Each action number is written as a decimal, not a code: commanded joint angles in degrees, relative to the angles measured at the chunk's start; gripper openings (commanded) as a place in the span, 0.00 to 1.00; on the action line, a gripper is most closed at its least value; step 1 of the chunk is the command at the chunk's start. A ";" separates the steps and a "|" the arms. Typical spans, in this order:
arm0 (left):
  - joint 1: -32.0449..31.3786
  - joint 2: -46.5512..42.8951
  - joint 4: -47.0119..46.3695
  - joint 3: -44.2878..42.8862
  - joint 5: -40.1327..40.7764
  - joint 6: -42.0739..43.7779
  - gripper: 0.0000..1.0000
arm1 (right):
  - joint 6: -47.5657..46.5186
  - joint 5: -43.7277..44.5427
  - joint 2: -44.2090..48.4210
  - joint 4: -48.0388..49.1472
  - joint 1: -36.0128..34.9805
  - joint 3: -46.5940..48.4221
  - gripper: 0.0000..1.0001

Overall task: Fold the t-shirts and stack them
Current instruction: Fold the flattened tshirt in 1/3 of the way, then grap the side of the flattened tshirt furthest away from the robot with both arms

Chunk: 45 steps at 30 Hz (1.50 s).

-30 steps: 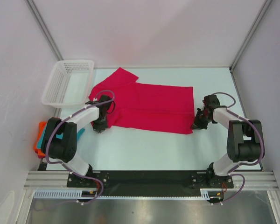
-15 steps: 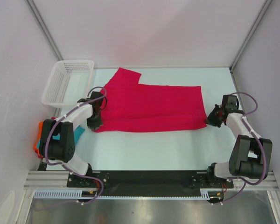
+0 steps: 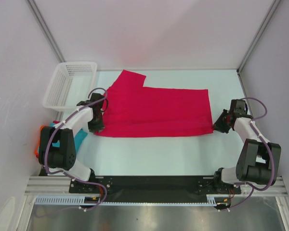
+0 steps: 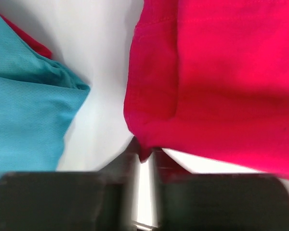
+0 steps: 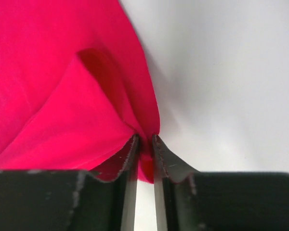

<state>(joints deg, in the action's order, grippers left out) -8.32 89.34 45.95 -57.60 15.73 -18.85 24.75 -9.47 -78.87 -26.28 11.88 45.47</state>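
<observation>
The crimson-pink t-shirt (image 3: 154,110) lies stretched flat across the table, one sleeve pointing to the far left. My left gripper (image 3: 96,129) is just opening at its near left corner (image 4: 144,153). My right gripper (image 3: 215,128) is just opening at its near right corner (image 5: 145,154). The teal t-shirt (image 3: 79,137) lies folded at the left edge, close beside the left gripper, and fills the left of the left wrist view (image 4: 29,106). The orange t-shirt (image 3: 38,147) lies under the teal one, mostly hidden by the left arm.
A white mesh basket (image 3: 71,84) stands at the far left corner, just beyond the left arm. White walls and metal posts close in the table on three sides.
Both grippers moved apart and pulled the crimson-pink shirt taut and wider. The left gripper moved left toward the teal shirt, the right one moved right. Both are now just opening at the cloth.
</observation>
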 commanded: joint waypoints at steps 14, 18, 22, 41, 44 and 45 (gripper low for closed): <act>0.93 -4.63 3.88 -8.13 1.50 -2.42 0.89 | 2.23 0.95 4.35 -0.62 -2.82 1.19 0.45; 1.02 0.91 2.56 -13.83 -0.60 -1.54 0.89 | 3.19 1.74 0.92 0.79 -5.11 4.35 0.45; 0.93 8.81 2.03 -20.08 -2.89 -0.66 0.90 | 3.90 2.44 -4.44 1.93 -6.34 10.75 0.45; 2.08 30.45 -1.57 -51.37 -13.61 11.38 0.99 | 8.73 -10.91 -31.77 6.86 -5.03 36.61 0.46; 2.43 33.70 -1.66 -54.00 -15.19 10.94 1.00 | 8.82 -11.44 -33.10 7.12 -3.88 37.58 0.46; 2.51 35.01 -1.57 -54.54 -15.20 10.68 0.99 | 8.65 -11.44 -33.28 7.47 -3.36 37.67 0.46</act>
<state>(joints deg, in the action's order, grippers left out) -6.74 120.62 45.41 -108.16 3.27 -9.32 32.69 -18.90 -111.11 -21.08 6.70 80.20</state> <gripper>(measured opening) 0.994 0.458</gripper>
